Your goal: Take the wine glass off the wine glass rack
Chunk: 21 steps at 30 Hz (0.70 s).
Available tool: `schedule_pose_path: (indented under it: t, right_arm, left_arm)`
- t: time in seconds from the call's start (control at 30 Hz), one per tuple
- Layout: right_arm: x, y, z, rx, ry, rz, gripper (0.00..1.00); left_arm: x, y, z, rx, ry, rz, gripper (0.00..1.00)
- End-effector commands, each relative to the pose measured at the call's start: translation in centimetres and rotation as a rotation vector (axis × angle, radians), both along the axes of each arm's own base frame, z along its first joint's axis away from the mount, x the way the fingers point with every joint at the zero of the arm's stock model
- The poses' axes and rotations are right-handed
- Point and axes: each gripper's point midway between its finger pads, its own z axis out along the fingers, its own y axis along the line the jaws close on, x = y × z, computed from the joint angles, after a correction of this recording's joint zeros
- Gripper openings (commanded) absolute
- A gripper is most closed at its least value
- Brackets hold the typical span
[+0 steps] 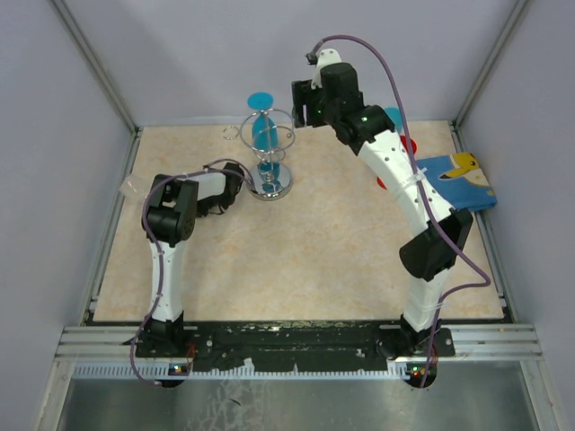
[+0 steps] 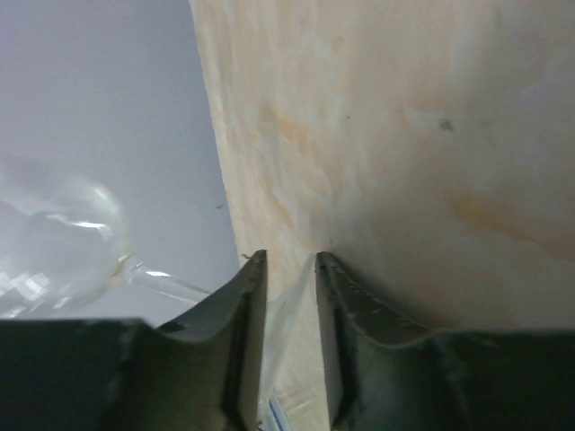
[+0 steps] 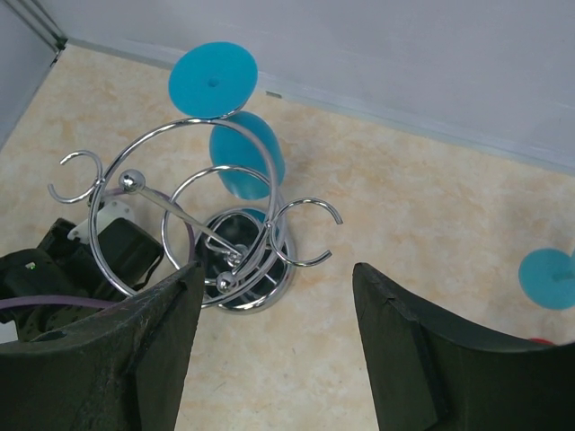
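Hanging foot-up from the rack (image 1: pixel 271 187) at far centre, the blue glass (image 3: pixel 247 157) sits below the right gripper (image 3: pixel 277 269), spread wide. Left gripper (image 2: pixel 290 259), low left of the rack, is nearly closed beside a clear glass (image 2: pixel 54 242); grasp unclear.

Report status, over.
Right fingers open, clear of the wine glass rack. Blue wine glass hangs inverted on it. Left fingers nearly shut beside a clear glass; grip unclear.

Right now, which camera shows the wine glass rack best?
The right wrist view. There the wine glass rack sits close and large, with its wire loops, post and round chrome base all clear. The top external view shows it small, from above. The left wrist view does not show it at all.
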Motion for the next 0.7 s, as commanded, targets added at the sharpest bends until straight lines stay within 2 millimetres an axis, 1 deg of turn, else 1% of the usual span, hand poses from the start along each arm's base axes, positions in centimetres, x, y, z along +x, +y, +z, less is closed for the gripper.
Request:
schedule_pose_path:
  t: [0.0, 0.07, 0.23, 0.37, 0.43, 0.5, 0.67]
  right_arm:
    - [-0.8, -0.9, 4.3, 0.048, -0.099, -0.002, 0.67]
    - [-0.8, -1.0, 4.3, 0.046, -0.101, -0.004, 0.68]
    - [-0.6, -1.2, 4.1, 0.044, -0.101, -0.010, 0.68]
    - [-0.7, -1.4, 4.0, 0.040, -0.101, -0.012, 0.68]
    - [-0.6, -1.4, 3.9, 0.035, -0.100, -0.013, 0.68]
    - [-0.7, -1.5, 3.8, 0.031, -0.099, -0.014, 0.68]
    - [-0.9, -1.8, 3.6, 0.022, -0.102, -0.017, 0.68]
  left_arm:
    - [-0.8, -2.9, -5.7, -0.208, 0.026, 0.014, 0.27]
    - [-0.8, -2.9, -5.9, -0.208, 0.032, 0.013, 0.21]
    - [-0.7, -3.1, -6.3, -0.207, 0.043, 0.010, 0.18]
    - [-0.9, -3.3, -6.8, -0.212, 0.052, 0.009, 0.14]
    - [-1.0, -3.4, -7.0, -0.213, 0.058, 0.008, 0.10]
    - [-0.9, -3.2, -7.3, -0.202, 0.070, 0.002, 0.00]
    - [-0.5, -2.4, -7.2, -0.180, 0.069, 0.013, 0.00]
